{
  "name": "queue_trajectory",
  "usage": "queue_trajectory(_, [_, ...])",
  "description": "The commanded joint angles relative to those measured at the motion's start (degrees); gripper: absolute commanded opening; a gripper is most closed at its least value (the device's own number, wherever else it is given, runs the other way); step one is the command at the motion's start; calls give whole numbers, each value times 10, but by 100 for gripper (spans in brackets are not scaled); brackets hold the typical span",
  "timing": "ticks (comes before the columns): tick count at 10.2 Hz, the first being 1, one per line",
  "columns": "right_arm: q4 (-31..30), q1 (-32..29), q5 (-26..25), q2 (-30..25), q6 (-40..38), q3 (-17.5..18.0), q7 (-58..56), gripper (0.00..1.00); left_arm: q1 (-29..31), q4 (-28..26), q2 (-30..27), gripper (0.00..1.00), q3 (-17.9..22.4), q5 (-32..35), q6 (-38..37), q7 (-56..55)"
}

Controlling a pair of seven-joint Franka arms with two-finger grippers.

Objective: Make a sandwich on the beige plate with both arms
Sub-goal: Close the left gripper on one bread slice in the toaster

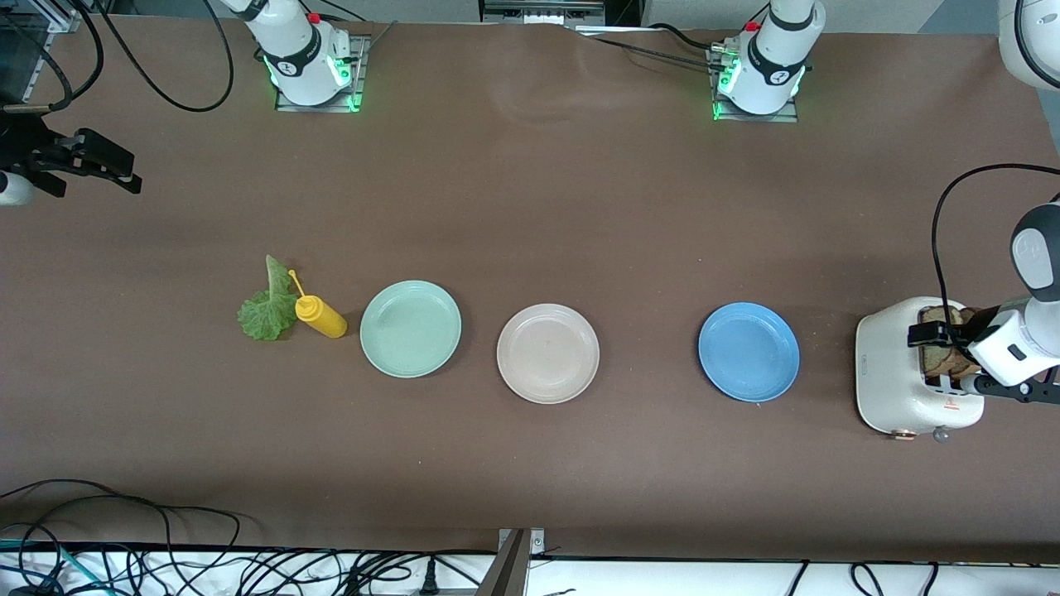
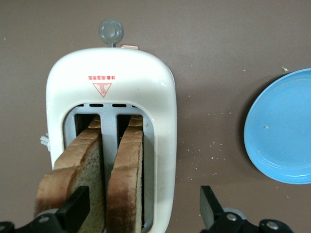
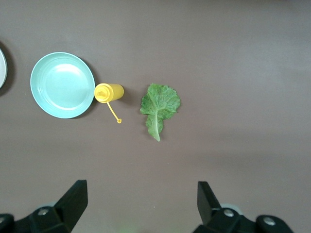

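Brown table (image 1: 530, 207) — left claw (image 2: 141, 206) open over toaster (image 2: 112, 87), beige plate (image 1: 547, 353) bare.

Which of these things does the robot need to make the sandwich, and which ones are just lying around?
Needed:
- round pale beige plate
- two brown bread slices standing in the white toaster
- ruffled green lettuce leaf
- left gripper, open over the toaster
- right gripper, open, waiting

Just lying around:
- round mint-green plate
- round blue plate
- yellow squeeze bottle
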Motion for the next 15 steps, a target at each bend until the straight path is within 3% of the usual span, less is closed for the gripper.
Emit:
queue_trajectory(1, [4, 0, 9, -2, -7, -2, -3, 100, 6, 7, 7, 84, -6, 7, 3, 6])
queue_trajectory(3, [4, 0, 9, -2, -7, -2, -3, 100, 6, 7, 9, 54, -7, 8, 3, 3])
queue_trajectory(6, [4, -1, 9, -2, -7, -3, -3, 100, 5, 7, 12, 25, -7, 14, 3, 8])
queue_trajectory(10, [3, -2, 9, -1, -9, -8, -3, 100, 5, 8, 12, 13, -8, 15, 3, 6])
queue_trajectory(12, [3, -2, 9, -1, -9, -8, -3, 100, 5, 9, 10, 0, -9, 14, -4, 6])
queue_trajectory(15, [3, -2, 10, -1, -8, -8, -3, 100, 0, 54, 8, 0, -14, 13, -48, 3])
